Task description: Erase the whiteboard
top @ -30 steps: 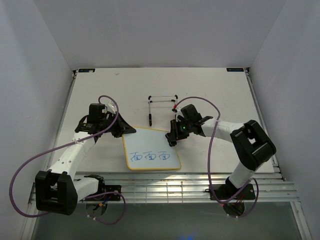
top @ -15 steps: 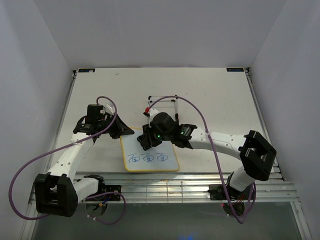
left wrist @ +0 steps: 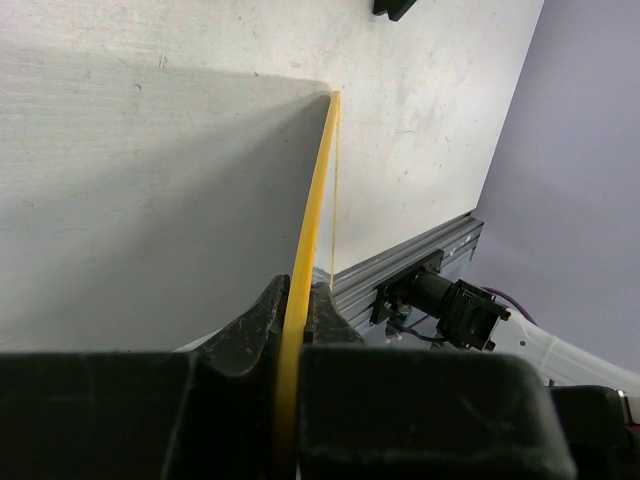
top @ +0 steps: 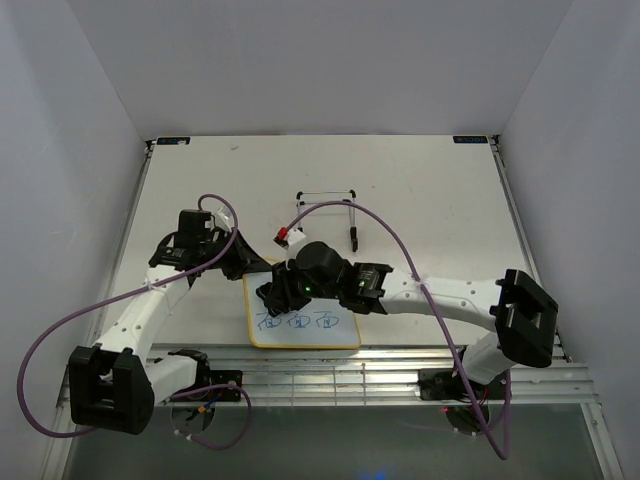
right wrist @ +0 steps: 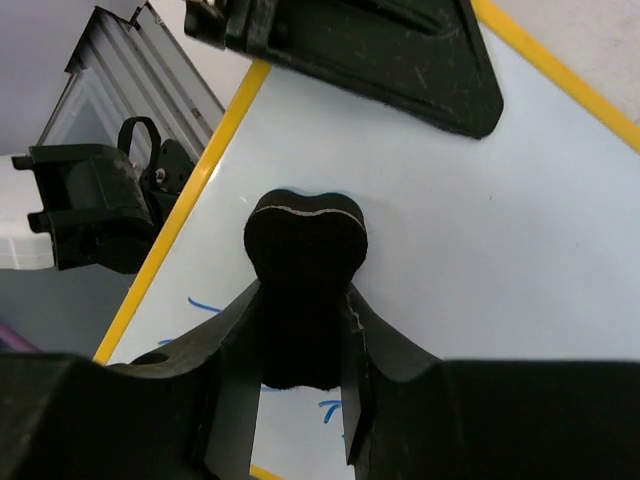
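Note:
The whiteboard (top: 320, 335) is held at a slant near the table's front edge, white with a yellow frame and blue marks along its near side. My left gripper (top: 250, 262) is shut on its far left corner; the left wrist view shows the yellow frame edge (left wrist: 316, 190) clamped between the fingers. My right gripper (top: 275, 292) is over the board's left part, shut on the black bone-shaped eraser (right wrist: 303, 290), which sits on the white surface (right wrist: 480, 250) just above the blue marks (right wrist: 205, 305).
The silver tube stand (top: 328, 205) lies behind the board at mid-table. A metal rail (top: 350, 375) runs along the table's near edge. The left gripper's black fingers (right wrist: 400, 60) lie on the board's corner just beyond the eraser.
My right gripper has swept left from beside the board's right edge onto its left part, carrying the eraser. My left gripper kept its hold on the corner.

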{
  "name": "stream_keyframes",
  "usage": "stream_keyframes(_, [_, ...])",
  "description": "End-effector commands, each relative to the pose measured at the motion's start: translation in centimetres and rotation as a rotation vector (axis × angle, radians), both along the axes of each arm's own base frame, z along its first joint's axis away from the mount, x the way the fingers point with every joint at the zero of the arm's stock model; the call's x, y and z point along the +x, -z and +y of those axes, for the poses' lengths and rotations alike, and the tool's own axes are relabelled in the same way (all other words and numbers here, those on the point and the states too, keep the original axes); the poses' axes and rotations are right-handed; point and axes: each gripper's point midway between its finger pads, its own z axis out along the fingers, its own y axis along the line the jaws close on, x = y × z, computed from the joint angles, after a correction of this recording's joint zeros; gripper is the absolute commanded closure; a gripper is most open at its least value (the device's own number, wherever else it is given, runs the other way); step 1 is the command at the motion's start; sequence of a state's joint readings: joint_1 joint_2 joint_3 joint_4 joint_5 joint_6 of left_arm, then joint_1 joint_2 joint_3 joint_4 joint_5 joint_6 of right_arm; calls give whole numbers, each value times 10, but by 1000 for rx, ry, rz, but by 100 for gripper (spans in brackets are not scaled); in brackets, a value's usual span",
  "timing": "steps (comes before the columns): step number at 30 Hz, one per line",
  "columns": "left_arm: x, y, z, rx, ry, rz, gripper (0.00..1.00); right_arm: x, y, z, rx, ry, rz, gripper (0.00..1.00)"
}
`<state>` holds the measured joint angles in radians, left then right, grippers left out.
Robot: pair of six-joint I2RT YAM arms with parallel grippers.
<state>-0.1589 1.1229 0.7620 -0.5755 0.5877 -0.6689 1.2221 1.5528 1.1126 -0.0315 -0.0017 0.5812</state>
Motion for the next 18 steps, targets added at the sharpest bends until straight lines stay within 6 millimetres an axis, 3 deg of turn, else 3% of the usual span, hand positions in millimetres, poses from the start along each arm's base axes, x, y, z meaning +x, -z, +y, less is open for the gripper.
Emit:
stream_keyframes(1, [38, 45, 85, 531, -212, -126, 100, -43, 24, -17, -51, -92, 99, 92])
stream_keyframes(2, [38, 45, 90, 555, -235, -123, 100, -35, 42, -33, -92, -60, 108, 92])
stream_keyframes(5, [40, 42, 98, 575, -281, -121, 100, -19, 52, -65, -116, 5, 114, 92])
stream_keyframes(12, [43, 37, 110, 576, -349, -117, 100, -6, 111, -159, -206, 141, 169, 92])
stream_keyframes(16, [45, 38, 107, 551, -319, -127, 100, 7, 135, -192, -229, 212, 197, 92])
stream_keyframes(18, [44, 41, 95, 512, -249, -127, 100, 11, 137, -194, -220, 206, 197, 92])
